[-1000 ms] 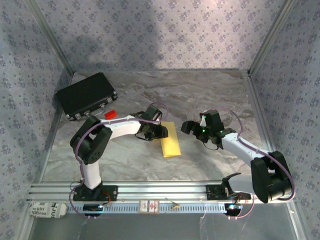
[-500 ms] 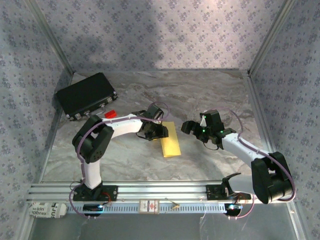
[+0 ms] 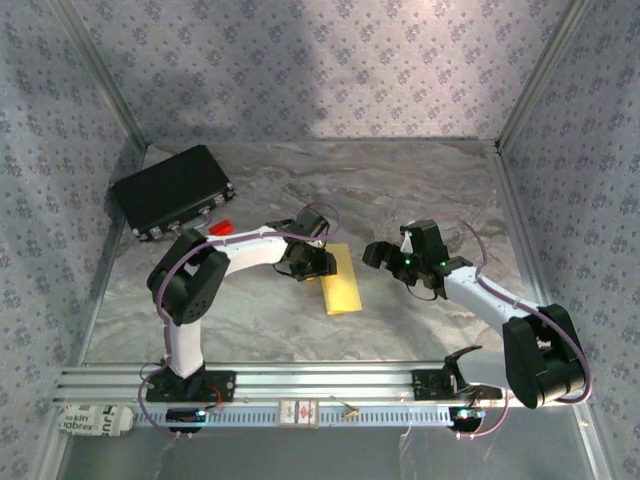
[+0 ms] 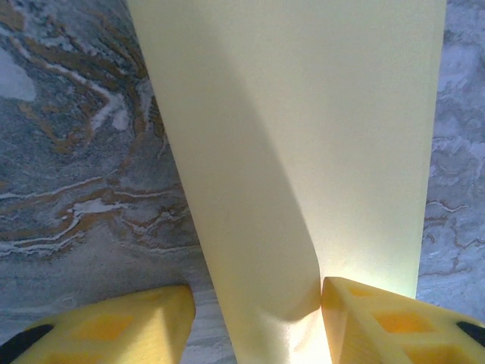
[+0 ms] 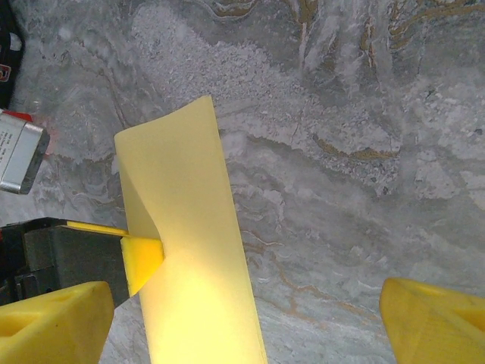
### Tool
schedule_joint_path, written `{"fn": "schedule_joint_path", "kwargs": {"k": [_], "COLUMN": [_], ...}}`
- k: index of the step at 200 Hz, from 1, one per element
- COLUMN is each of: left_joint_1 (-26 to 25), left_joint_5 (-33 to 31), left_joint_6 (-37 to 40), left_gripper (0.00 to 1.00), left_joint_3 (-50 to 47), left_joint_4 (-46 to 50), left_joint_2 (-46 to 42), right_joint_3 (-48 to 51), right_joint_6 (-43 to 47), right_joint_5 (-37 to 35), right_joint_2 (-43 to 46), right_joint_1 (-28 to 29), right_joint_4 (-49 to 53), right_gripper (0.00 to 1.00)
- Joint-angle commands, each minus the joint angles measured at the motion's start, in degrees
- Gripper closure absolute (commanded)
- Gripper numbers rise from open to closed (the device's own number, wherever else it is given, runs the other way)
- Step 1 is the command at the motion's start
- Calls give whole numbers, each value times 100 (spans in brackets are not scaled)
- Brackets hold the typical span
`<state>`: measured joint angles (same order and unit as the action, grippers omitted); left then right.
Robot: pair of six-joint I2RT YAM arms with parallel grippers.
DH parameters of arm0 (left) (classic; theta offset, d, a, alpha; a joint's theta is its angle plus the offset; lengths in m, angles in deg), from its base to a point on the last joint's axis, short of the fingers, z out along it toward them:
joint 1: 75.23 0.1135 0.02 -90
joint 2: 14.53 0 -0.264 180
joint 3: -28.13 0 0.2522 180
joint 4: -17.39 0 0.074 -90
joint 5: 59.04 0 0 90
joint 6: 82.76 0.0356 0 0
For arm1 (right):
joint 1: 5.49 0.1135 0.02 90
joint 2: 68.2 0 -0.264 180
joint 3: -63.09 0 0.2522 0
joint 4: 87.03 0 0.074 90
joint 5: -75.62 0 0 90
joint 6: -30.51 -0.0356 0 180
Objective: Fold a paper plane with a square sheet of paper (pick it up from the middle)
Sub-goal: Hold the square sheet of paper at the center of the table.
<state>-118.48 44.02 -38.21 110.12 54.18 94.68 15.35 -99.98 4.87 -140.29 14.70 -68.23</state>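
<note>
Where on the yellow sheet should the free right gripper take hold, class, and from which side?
Probably the raised edge of the sheet beside the left gripper, where it curls up off the table. Its right edge seems to lie flat, leaving little to pinch. The open right gripper would reach over from the right and slip one finger under the curl.

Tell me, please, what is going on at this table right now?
The left hand is working on the yellow sheet of paper in the middle of the table. The sheet is curled over on itself into a narrow strip and lies between that hand's parted fingers, one of them pressing its curled side. The right hand hovers open beside it, not touching. No plane shape yet.
</note>
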Motion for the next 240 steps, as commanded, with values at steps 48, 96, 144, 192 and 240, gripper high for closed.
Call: {"fn": "schedule_joint_path", "kwargs": {"k": [48, 96, 144, 192, 240], "left_joint_1": [-67, -71, -96, -109, -112], "left_joint_5": [-585, -611, -631, -600, -596], "left_joint_6": [176, 181, 146, 115, 133], "left_gripper": [46, 46, 46, 45, 45], "left_joint_3": [-88, -24, -13, -31, -37], "left_joint_4": [562, 631, 624, 567, 571], "left_joint_2": [698, 785, 838, 865, 872], "right_joint_3": [74, 89, 100, 68, 12], "right_joint_6": [5, 7, -3, 36, 33], "right_joint_5": [-116, -115, -114, 23, 336], "right_joint_2": [108, 115, 101, 8, -299], "right_joint_1": [25, 23, 28, 31, 55], "right_joint_4": [155, 148, 132, 77, -124], "right_gripper": [7, 7, 7, 8, 13]}}
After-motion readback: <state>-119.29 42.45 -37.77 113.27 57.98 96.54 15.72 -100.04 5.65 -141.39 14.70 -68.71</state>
